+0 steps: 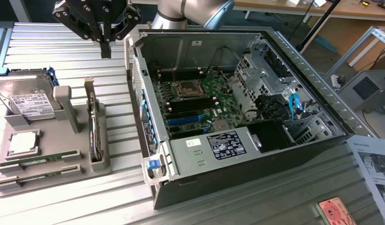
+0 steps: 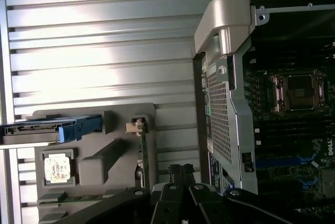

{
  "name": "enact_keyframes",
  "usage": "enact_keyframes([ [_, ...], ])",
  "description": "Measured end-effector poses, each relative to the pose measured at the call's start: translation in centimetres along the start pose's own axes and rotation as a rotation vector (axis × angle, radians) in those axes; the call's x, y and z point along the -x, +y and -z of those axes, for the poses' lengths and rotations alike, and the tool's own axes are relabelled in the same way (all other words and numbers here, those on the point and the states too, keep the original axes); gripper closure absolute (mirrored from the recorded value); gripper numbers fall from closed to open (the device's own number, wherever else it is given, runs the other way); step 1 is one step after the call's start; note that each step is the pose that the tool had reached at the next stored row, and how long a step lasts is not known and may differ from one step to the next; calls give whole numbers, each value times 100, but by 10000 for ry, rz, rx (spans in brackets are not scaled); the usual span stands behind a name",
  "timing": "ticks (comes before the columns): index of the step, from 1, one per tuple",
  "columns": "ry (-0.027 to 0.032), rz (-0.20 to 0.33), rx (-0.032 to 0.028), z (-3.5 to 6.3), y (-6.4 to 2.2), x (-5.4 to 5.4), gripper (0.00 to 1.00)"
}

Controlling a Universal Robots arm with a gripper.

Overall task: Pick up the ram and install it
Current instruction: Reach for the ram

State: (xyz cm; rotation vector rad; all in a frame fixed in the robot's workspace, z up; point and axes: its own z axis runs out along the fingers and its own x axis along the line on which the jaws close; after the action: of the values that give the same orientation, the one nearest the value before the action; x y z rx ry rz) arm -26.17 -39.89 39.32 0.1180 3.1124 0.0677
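Fingers [image 2: 176, 172]: right under our lens, pressed together, gripping nothing; we see them hanging above the worktop [image 1: 67, 51] beside a far corner of the case [image 1: 255, 174].
Ram [image 1: 39, 161]: we spot two green sticks standing on edge in the grey tray [image 1: 66, 105], well apart from the fingers.
Tray's other loads: hard drive [image 1: 31, 101], processor [image 1: 22, 143], bracketed card [image 1: 92, 129] standing on edge.
Case: lid off, on the exterior view's right of the tray, motherboard [image 1: 199, 101] exposed.

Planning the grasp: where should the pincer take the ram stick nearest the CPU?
Likely mid-length, pinching the ram stick across its flat faces, from straight above: it seems to stand on edge in the grey holder, ends cradled, top edge exposed.
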Motion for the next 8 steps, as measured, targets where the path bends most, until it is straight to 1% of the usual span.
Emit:
enact_keyframes([
  [4,1,0,-1,2,-5,-68,89],
  [8,1,1,-1,6,-14,-184,89],
])
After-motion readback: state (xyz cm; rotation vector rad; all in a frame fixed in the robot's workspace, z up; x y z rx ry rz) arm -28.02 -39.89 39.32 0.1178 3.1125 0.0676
